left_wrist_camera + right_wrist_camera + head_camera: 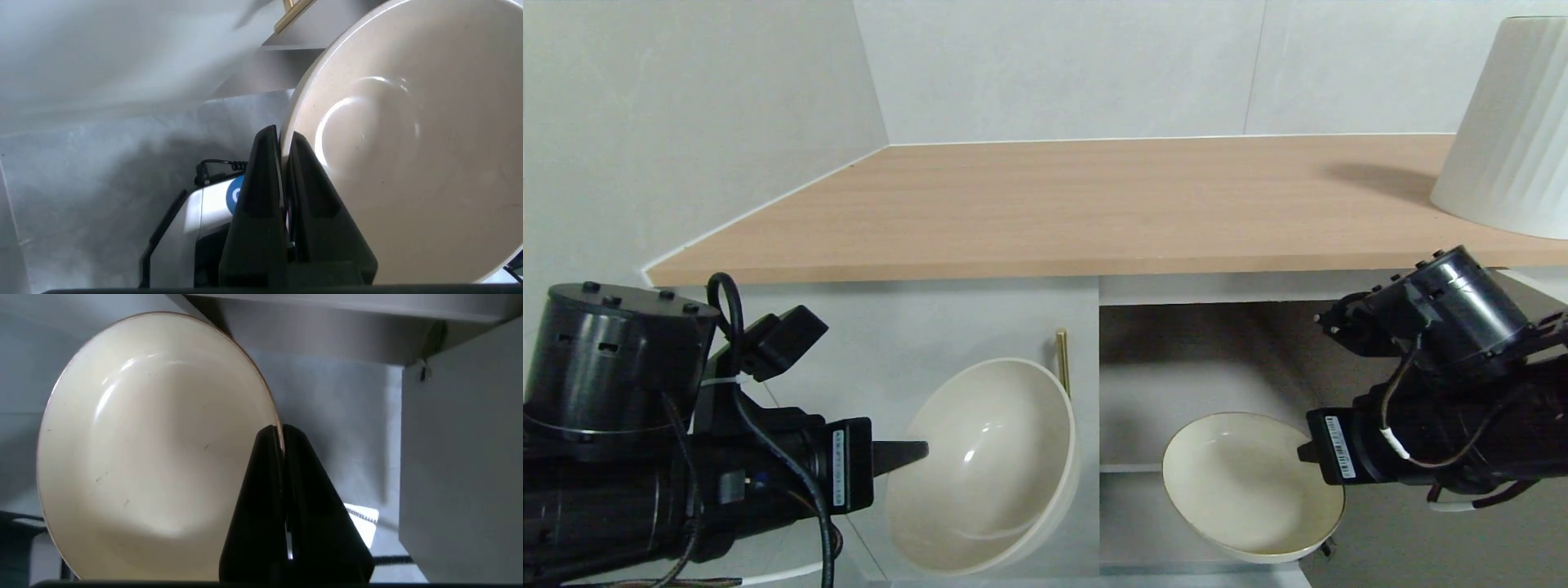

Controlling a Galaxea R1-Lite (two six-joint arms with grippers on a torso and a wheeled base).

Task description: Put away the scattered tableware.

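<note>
The deep bowl (988, 465) is being gripped at its rim by the left gripper (907, 456), whose fingers (265, 196) are being pressed onto the wall from either side. It is being held tilted in front of the closed cabinet door (907, 335), with its rim just beside the brass handle (1062, 359). The shallow bowl (1250, 486) is being clamped in the same way at its gold-edged rim by the right gripper (1308, 451), and it is being held tilted at the mouth of the open compartment (1201, 359), about level with the inner shelf (1125, 469). The step in hand is being judged as the stowing of both pieces inside the cabinet. A rim pinch is being relied on for each, so slow, level travel is being called for, and each bowl is best being brought flat before it is set down. The shelf's front edge and the underside of the countertop (1094, 204) are being treated as the limits of the opening. The space above the shelf is being judged roomy enough for the shallow bowl. The deep bowl is being faced by a shut door, so a sideways carry past the handle is being required, and that path is being occupied by the shallow bowl. The lampshade (1511, 122) is being left well apart on the countertop.
</note>
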